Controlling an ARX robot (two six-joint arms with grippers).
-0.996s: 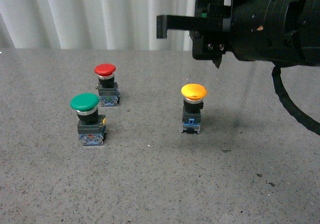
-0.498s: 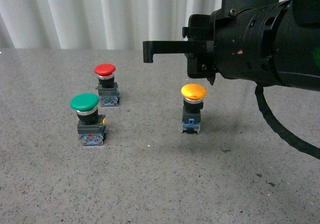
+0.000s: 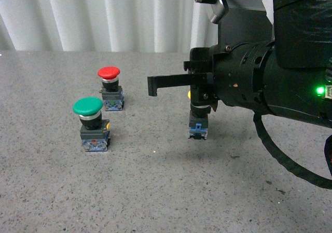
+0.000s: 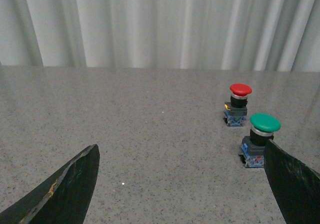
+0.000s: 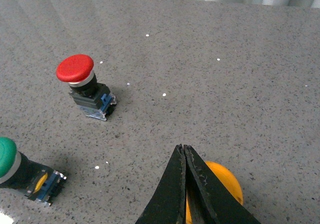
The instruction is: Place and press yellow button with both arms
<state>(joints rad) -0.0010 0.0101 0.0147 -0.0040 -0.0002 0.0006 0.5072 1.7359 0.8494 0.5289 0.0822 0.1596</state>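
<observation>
Yellow button (image 3: 198, 123) upright, cap up, well clear of the tabletop (image 3: 155, 191) edges. My right fingers (image 5: 172, 194) pressed together, holding nothing, above its cap; left fingers (image 4: 70, 184) spread wide, empty.

The right arm (image 3: 270, 82) reaches in from 3 o'clock, its bulky black housing level (a green light (image 3: 319, 91) glows on it) — the right tool (image 5: 183, 151) points toward 9 o'clock, fingers (image 5: 200, 184) pressed together. The left tool (image 4: 181, 145) is spread wide apart — seen only from its own wrist.
</observation>
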